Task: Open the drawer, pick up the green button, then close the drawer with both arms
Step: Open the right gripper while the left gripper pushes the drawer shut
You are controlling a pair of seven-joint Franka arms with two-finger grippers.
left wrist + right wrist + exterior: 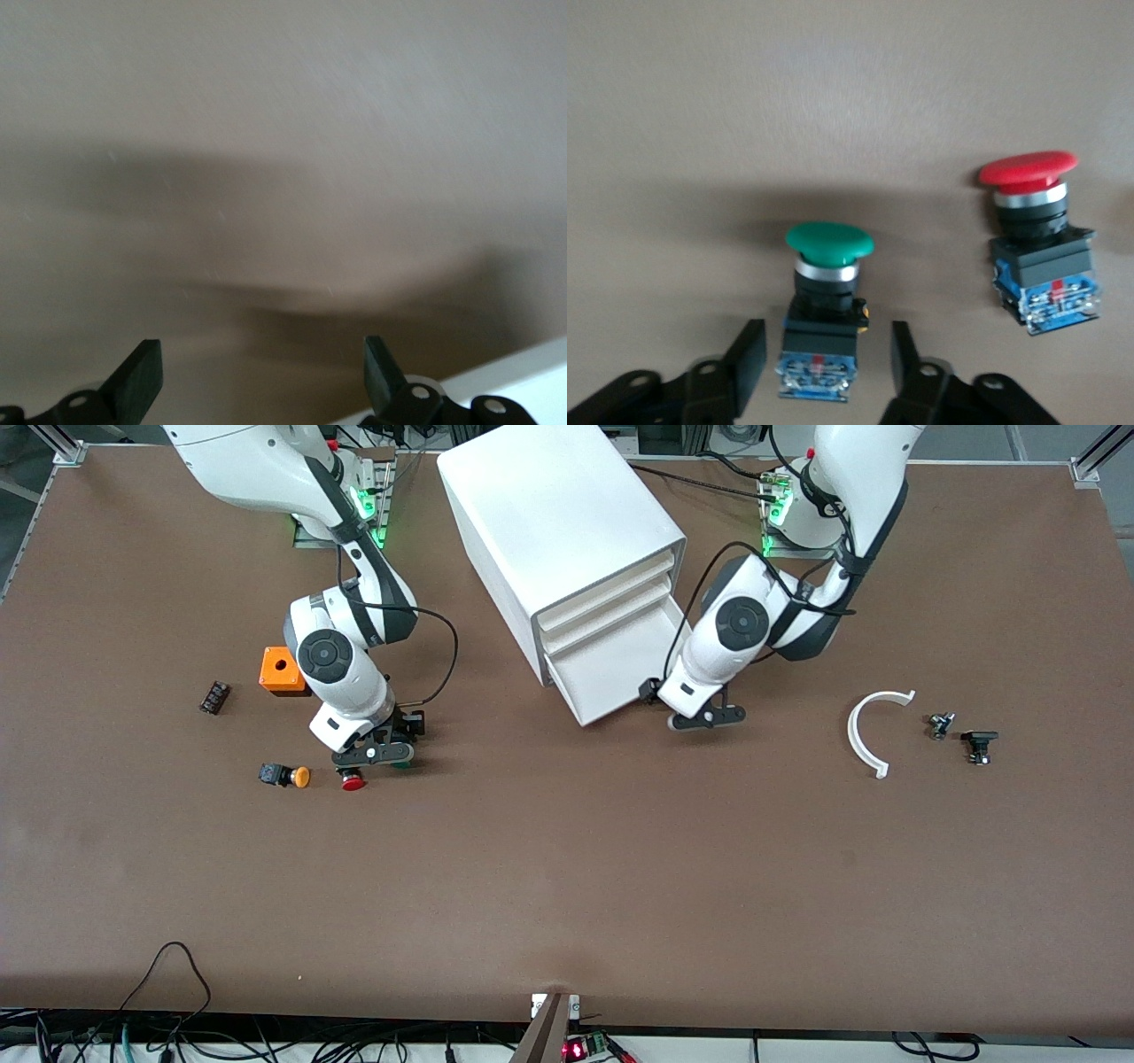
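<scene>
From the front, the right claw [376, 755] mostly hides the round green-capped, black-bodied button [827, 301]. Its parted fingers flank it without gripping. The left claw [261, 376] gapes empty over the brown counter [567, 868]

No text, label, brand, number or sign can be read anywhere.

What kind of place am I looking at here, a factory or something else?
Most likely a robotics lab bench rather than a factory. Two white arms are bolted to a brown table, small practice items like a white cabinet and loose push buttons sit on it, and bundled cables run along its edge.
</scene>
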